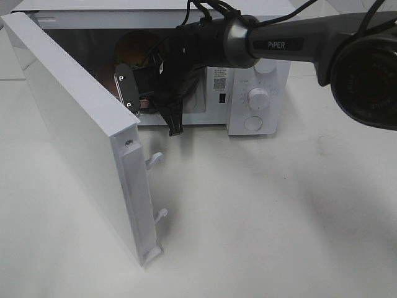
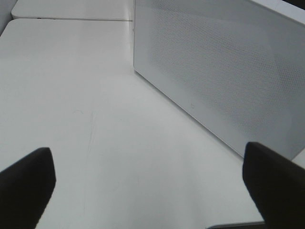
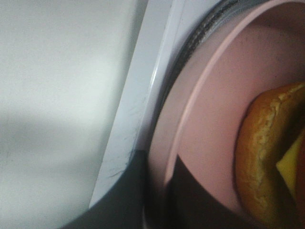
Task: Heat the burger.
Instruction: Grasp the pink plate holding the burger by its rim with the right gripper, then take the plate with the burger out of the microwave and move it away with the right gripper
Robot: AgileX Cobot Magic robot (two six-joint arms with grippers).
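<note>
Microwave mouth — full of right arm

The right arm reaches in almost level from the right of the high view. The right gripper has its dark fingers pinched on the rim of the plate. The left gripper hangs with its fingers spread wide, holding nothing.

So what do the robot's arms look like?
The right arm is a dark grey tube with white PiPER lettering, a shiny grey ring and black cables looping over it. The right gripper has a black finger plate with two screws. The left gripper shows two blunt black fingertips.
</note>
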